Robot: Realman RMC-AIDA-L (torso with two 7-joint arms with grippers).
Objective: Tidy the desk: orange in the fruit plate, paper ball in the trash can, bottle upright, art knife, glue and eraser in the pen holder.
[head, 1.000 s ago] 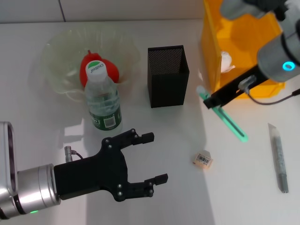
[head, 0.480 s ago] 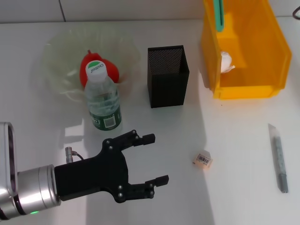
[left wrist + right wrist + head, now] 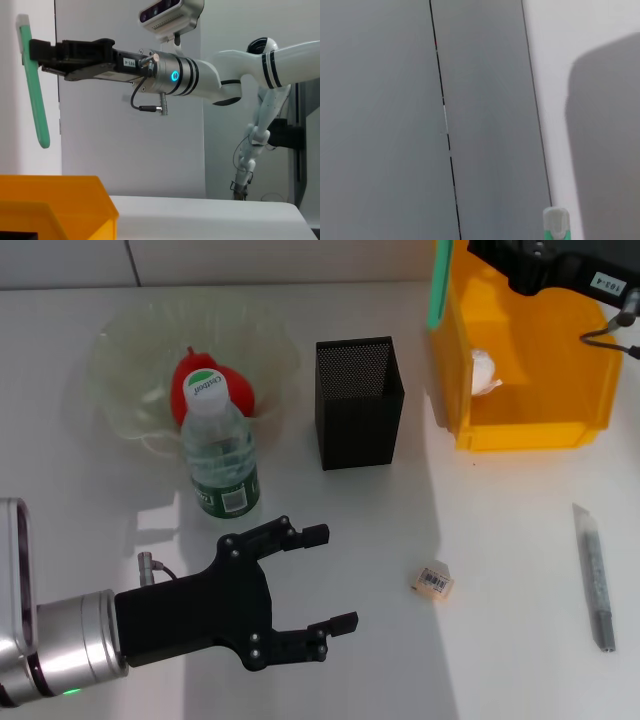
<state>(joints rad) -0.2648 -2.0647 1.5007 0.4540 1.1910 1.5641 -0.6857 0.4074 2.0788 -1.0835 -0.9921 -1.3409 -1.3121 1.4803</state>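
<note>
My right gripper is raised at the far right, over the yellow trash can. It is shut on the glue, a long green stick that hangs over the can's left wall. The left wrist view shows this grip and the glue. The glue's white cap shows in the right wrist view. The paper ball lies in the can. The orange sits in the fruit plate. The bottle stands upright. The pen holder stands mid-desk. The eraser and art knife lie on the desk. My left gripper is open at the front left.
The bottle stands just in front of the fruit plate and close to my left gripper. The trash can's corner shows in the left wrist view. The art knife lies near the desk's right edge.
My right arm has lifted the glue from low over the desk beside the trash can up to the far side, above the can's left wall. The left arm has not moved.
</note>
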